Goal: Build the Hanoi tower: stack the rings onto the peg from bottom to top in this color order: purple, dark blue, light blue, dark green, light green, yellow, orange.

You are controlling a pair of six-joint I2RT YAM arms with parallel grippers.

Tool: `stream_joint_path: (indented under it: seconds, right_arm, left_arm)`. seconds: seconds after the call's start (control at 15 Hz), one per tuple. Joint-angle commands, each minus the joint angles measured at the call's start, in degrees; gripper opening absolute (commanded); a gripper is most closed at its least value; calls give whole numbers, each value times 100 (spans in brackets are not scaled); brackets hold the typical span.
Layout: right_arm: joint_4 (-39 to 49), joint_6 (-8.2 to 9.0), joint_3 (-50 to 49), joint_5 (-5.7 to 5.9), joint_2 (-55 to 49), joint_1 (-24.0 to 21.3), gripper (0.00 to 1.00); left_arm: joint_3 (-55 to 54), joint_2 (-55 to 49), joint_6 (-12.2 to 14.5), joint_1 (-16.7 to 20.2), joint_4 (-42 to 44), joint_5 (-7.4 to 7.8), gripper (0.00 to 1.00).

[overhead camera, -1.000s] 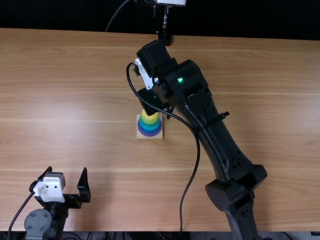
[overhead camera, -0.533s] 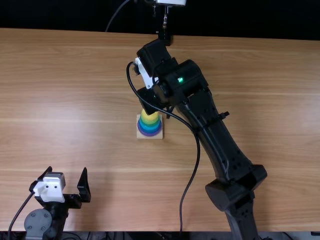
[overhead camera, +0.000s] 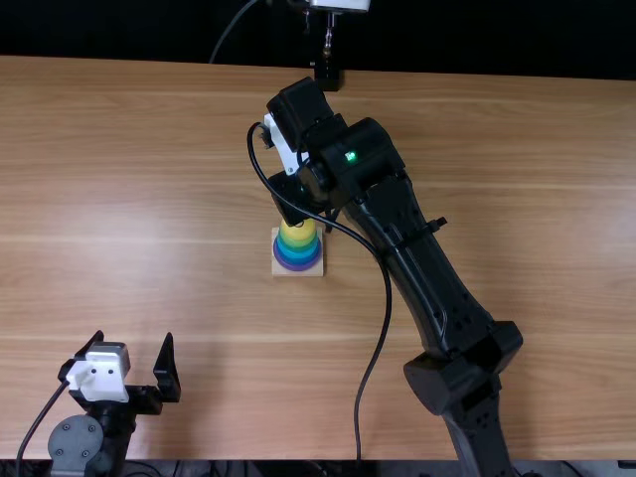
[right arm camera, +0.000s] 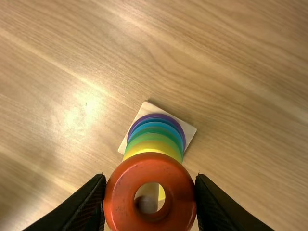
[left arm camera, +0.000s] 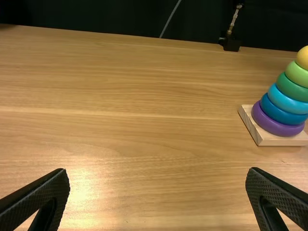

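Over the tower, my right gripper (overhead camera: 298, 199) hangs from the right arm. In the right wrist view, that right gripper (right arm camera: 150, 180) is shut on the orange ring (right arm camera: 150, 166), held flat above the yellow ring (right arm camera: 153, 146). The wooden base (overhead camera: 297, 273) carries a stack, seen in the left wrist view from bottom up: purple (left arm camera: 276, 126), dark blue (left arm camera: 284, 115), light blue (left arm camera: 288, 100), dark green (left arm camera: 291, 88), light green (left arm camera: 296, 74) and yellow (left arm camera: 303, 57). At the near left, my left gripper (overhead camera: 134, 340) stands open; its fingers are wide apart in its wrist view, left gripper (left arm camera: 158, 172).
Behind the far edge of the table (overhead camera: 149, 199) is a black backdrop with a stand (overhead camera: 327, 72) at its foot. A cable (overhead camera: 383, 333) runs along the right arm, which crosses from the near right to the middle.
The right arm has shifted slightly to the left over the tower. The left arm and the stack have kept their places.
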Motion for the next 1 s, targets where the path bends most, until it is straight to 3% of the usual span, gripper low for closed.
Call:
stream_joint_path:
  seconds: [0.0,0.93]
  right_arm:
    - [-51,-42,64,12,69,1,0]
    - [-125,11,-85,33,-106,-8,0]
  left_arm:
    - [-593,-67,45,-16,-455,25,100]
    - [-593,-67,45,-25,-455,25,100]
